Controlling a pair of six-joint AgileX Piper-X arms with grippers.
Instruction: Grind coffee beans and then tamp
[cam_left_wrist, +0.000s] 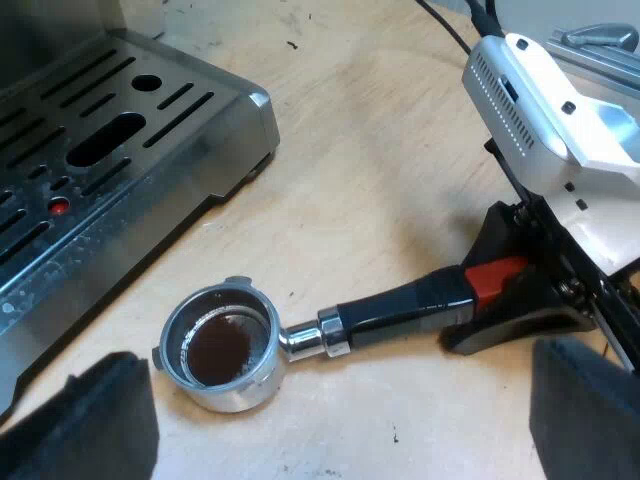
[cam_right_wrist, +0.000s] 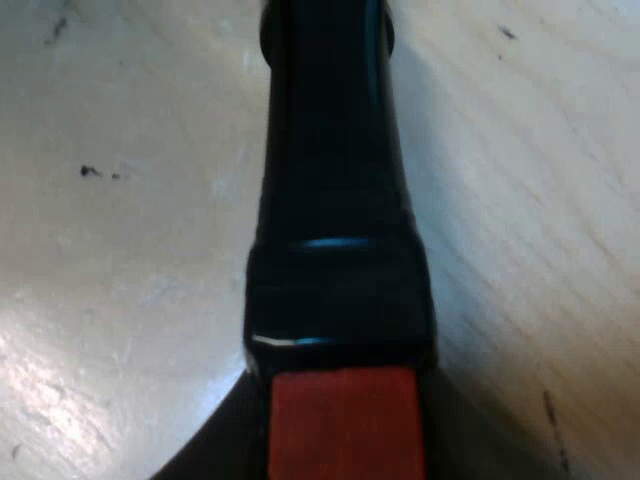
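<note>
Holding dark grounds (cam_left_wrist: 218, 352), holder (cam_left_wrist: 228, 395) on table (cam_left_wrist: 380, 150), left end effector (cam_left_wrist: 340, 415) released, right end effector (cam_left_wrist: 505, 300) at handle (cam_left_wrist: 405, 310), grip unclear

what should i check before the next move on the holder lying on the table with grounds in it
1. Metal holder lies on the table with its basket facing up: ok.
2. Dark grounds sit in the basket, below the rim: ok.
3. Right gripper is at the red end of the handle: ok.
4. Whether that hold is firm enough to steady the holder: cannot tell.
5. Left gripper is open and holds nothing: ok.
6. Holder lies apart from the machine's drip tray, not touching it: ok.
</note>
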